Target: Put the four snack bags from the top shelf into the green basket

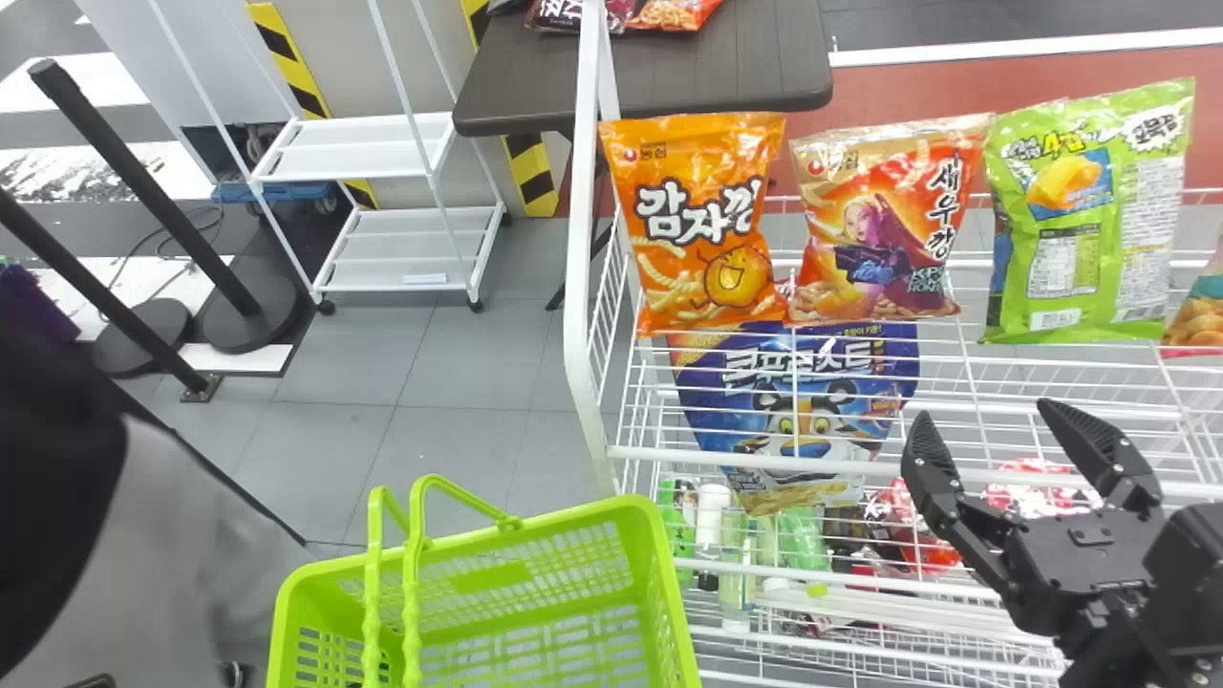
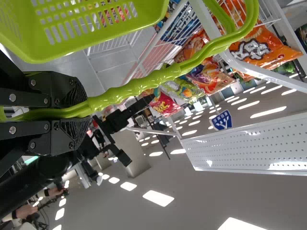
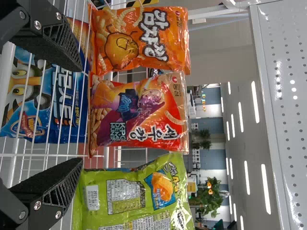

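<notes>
Grey tiled floor (image 1: 363,354) over on the L, white wire rack (image 1: 577,287) on the R. Top shelf, L to R: orange bag (image 1: 702,229), red-orange bag (image 1: 884,229), lime bag (image 1: 1099,210), all upright, plus a 4th bag (image 1: 1202,311), partly cut off at the R edge. Blue bag (image 1: 803,411) sits lower, approx. under the first two. Near L, I've got my L tool (image 2: 88,110) clamped on the handle (image 2: 139,86) of the green basket (image 1: 653,535). And my R tool (image 1: 984,411), near R, is wide, fingers spread in front of the rack, lower than the top-shelf bags.
</notes>
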Robot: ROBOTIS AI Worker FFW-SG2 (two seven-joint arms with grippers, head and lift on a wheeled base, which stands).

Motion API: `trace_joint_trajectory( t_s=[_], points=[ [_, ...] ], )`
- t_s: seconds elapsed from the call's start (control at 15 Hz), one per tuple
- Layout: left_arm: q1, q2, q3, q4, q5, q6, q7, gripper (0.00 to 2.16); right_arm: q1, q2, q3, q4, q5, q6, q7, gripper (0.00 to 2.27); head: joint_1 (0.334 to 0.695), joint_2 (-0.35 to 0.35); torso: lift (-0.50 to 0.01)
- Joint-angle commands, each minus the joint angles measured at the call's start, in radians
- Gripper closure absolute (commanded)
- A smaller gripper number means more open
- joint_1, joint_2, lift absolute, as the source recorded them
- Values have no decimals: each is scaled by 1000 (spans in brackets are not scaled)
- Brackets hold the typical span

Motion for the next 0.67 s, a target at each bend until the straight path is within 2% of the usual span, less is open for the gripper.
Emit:
trace_joint_trajectory(
  t_s=[0.0, 0.6],
  points=[
    [2, -6, -2, 0, 0, 0, -10, 2148, 0, -2, 0, -3, -1, 1, 0, 161, 695, 201, 0],
    [-3, -6, -2, 1, 0, 12, -10, 2148, -39, -16, 35, 0, -1, 56, 1, 161, 695, 215, 0]
  ],
)
